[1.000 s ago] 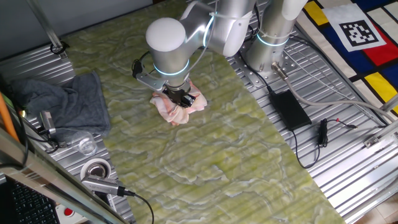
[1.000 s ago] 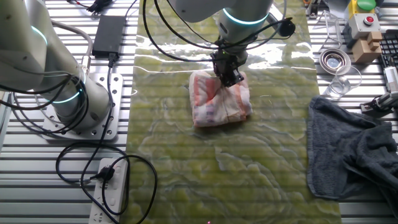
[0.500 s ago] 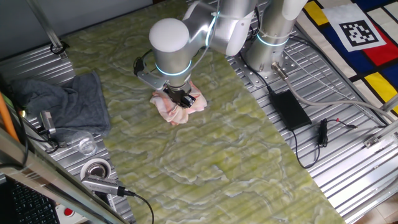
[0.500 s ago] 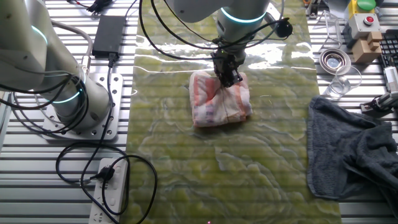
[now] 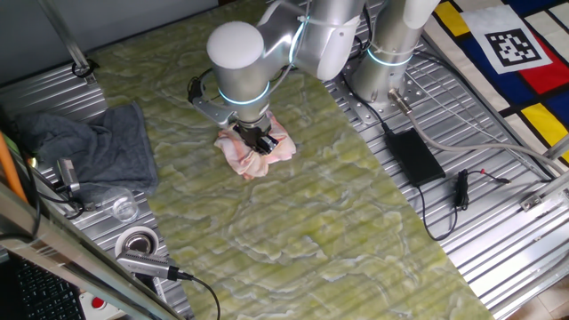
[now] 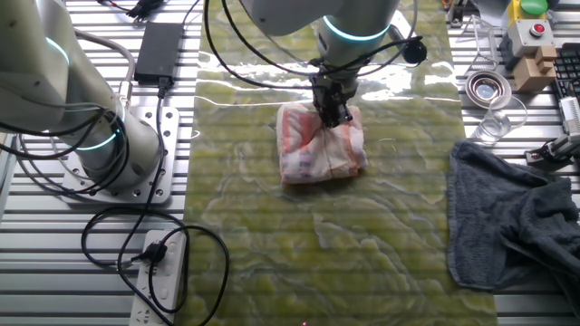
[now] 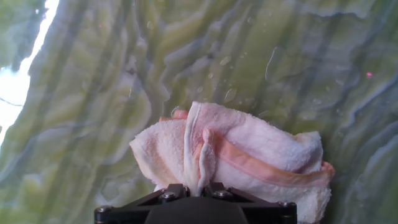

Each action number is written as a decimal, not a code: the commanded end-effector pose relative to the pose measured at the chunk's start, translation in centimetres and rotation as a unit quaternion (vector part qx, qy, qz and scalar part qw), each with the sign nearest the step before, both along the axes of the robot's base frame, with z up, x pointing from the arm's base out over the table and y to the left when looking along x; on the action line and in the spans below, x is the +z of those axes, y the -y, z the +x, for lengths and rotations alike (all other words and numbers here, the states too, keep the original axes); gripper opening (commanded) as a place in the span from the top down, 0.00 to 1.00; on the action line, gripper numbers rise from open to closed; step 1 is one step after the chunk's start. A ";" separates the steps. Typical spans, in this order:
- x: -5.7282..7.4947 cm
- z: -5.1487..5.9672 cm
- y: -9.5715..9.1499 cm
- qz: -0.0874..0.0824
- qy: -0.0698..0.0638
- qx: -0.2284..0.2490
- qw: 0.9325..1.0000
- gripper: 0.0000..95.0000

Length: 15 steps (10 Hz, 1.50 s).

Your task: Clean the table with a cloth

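End effector (image 6: 333, 114) pointing straight down, clenched on a raised fold of the cloth (image 6: 322, 143); in the hand view, fingers (image 7: 186, 190) closed together with a pinched ridge of pink fabric (image 7: 200, 158) standing up between them. Cloth bunched into a crumpled heap, pale pink and white with orange-red stripes, lying on the worktop (image 6: 362, 254) under the end effector (image 5: 259, 142), about in the middle of the width of the yellow-green marbled surface (image 5: 293, 231). Lower part of cloth (image 5: 253, 156) touching the worktop, upper fold lifted into the grip.

Further out, dark grey cloth (image 6: 507, 217) spread at the edge of the worktop, partly over the ribbed metal, well apart from the pink cloth. Near it, a clear glass (image 6: 496, 122). On the other side, black power adapter (image 5: 413, 156) with cables on the ribbed metal.
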<state>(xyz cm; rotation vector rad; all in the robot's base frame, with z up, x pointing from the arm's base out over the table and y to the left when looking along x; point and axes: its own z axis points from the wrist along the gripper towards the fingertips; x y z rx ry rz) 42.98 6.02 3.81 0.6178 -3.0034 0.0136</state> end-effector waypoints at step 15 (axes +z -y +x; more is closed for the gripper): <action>-0.8 1.7 -0.3 -0.008 0.013 0.027 1.000 1.00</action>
